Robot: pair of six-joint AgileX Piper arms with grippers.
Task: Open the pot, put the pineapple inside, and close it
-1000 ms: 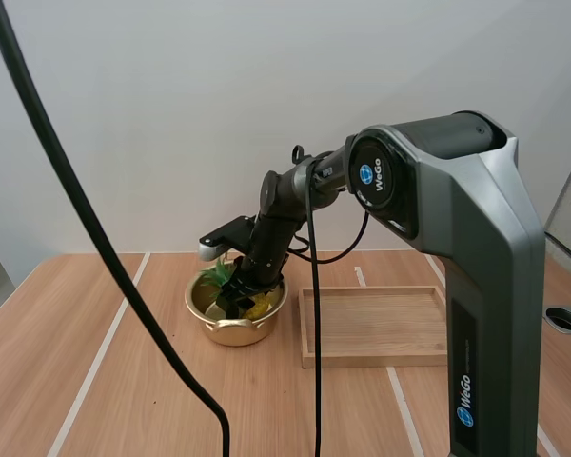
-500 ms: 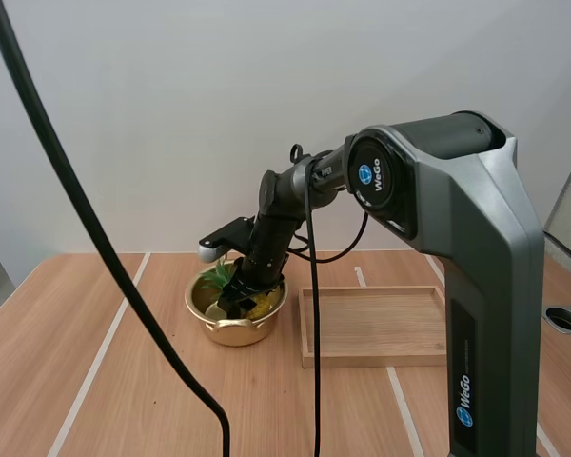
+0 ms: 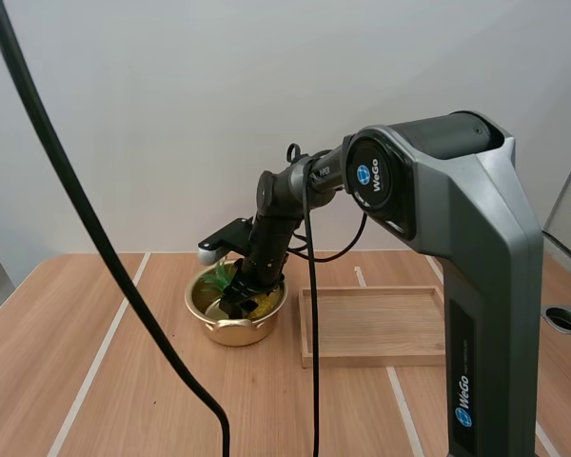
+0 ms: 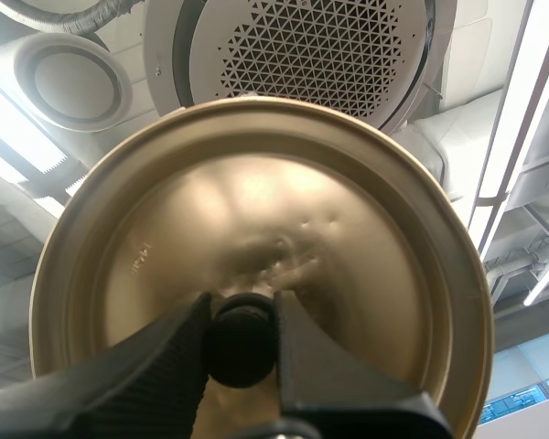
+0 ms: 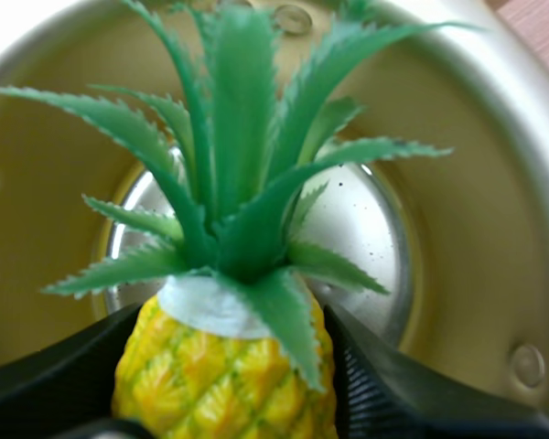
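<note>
Right claw (image 5: 227, 402) first: it's pinching the pineapple (image 5: 215, 366) by the yellow body, one black finger on each side, with the green crown pointing away from the wrist. The fruit is already down inside the pot (image 5: 494, 229), with gold wall all around it and the shiny bottom just past the leaves. You can't tell whether it's touching the bottom yet. From the high view the claw sits right in the pot's mouth, with a bit of green poking up near the rim.

Left claw (image 4: 241, 340) is clamped on the little black knob (image 4: 242, 352) of the lid (image 4: 256, 210), so the lid is off the pot and held up in the air.

The pot stands on the bench (image 3: 124, 381), just beside the wooden tray (image 3: 376, 357).

What could go sideways, as a guess:
- The crown is long. If the pineapple gets let go leaning on the wall, the leaves may stick over the rim and the lid won't seat.
- The leaves sit close to the fingers, so pulling out could snag them and drag the fruit back up.
- The pot looks light. A bump from the claw on the way out could shove it toward the tray, and then the lid comes down off-centre.
- The lid is held up by one small knob, so it could swing or slip.
</note>
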